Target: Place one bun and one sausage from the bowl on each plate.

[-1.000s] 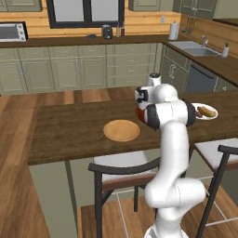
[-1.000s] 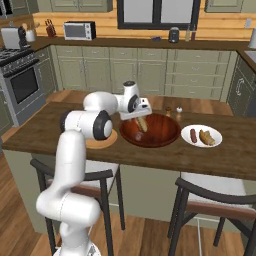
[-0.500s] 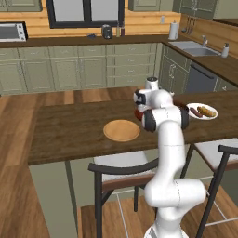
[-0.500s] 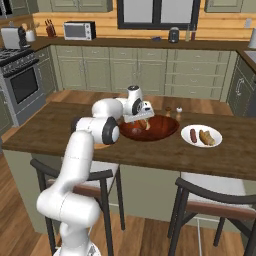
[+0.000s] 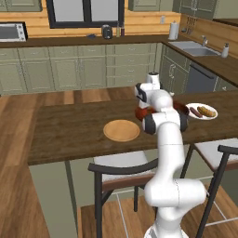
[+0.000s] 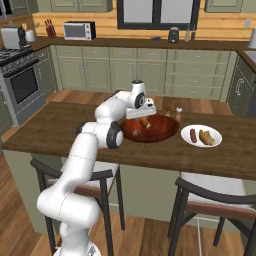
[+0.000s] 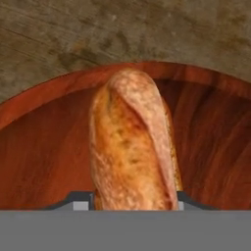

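The dark red-brown bowl point(image 6: 162, 131) sits on the island counter and is also seen from close up point(image 7: 44, 147). My gripper point(image 6: 143, 119) reaches down into its left part. A long golden bun point(image 7: 132, 147) lies in the bowl, filling the gap between my two fingertips point(image 7: 82, 203), which press on its sides. The white plate point(image 6: 200, 146) to the right of the bowl carries a sausage point(image 6: 193, 135) and a bun point(image 6: 206, 137). The flat tan plate point(image 5: 122, 130) lies bare, left of the bowl point(image 5: 139, 113). I cannot make out a sausage in the bowl.
Two small shakers point(image 6: 173, 111) stand just behind the bowl. Two bar stools point(image 6: 75, 175) stand at the island's near edge. Bare counter stretches left of the tan plate point(image 5: 69, 130). Cabinets, a stove and a microwave line the far walls.
My hand has dipped into the bowl and is now rising slightly. The fingers have closed in from wide open onto the bun.
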